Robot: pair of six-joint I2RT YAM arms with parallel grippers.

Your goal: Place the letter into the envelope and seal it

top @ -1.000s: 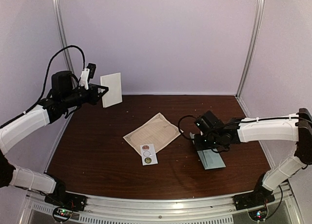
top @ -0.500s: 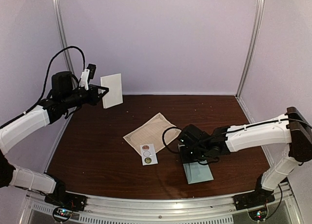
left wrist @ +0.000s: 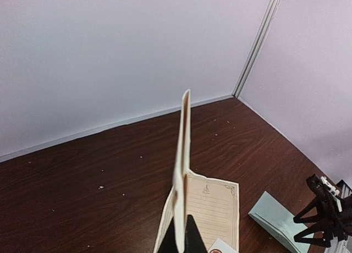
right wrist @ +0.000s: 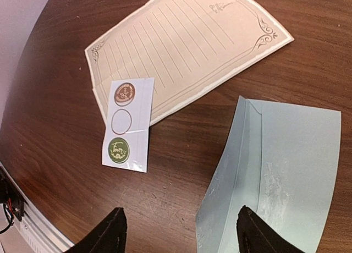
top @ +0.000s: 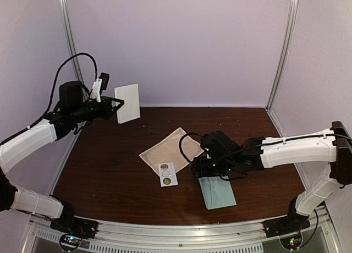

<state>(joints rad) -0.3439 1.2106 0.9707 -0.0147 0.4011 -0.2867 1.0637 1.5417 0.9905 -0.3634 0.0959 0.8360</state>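
**A:** What is your left pincer doing?

**B:** My left pincer [left wrist: 180,239] is clamping the left edge of a cream card [left wrist: 182,154]. I am holding the card upright and edge-on to my wrist camera. In the overhead view it is hanging at the upper left of the frame, well above the counter [top: 104,170].

**A:** And your right one?

**B:** My right pincer [right wrist: 181,237] is gaping wide and gripping nothing. Its fingertips [right wrist: 113,234] are poking in at the bottom edge of the wrist view.

**A:** Where is the envelope sitting?

**B:** The envelope [right wrist: 286,170] is lying on the counter at the lower right of that view, and its left edge is running up from between my fingertips. A narrow strip along that edge is bending at a crease. I cannot tell whether I am touching the paper.

**A:** What is lying further out?

**B:** A sticker strip [right wrist: 127,124] is resting at centre left, apart from the envelope. It is showing a brown seal, an empty ring and a green seal. Its top end is overlapping a corner of a lined sheet [right wrist: 187,49], which is spreading across the top of the frame.
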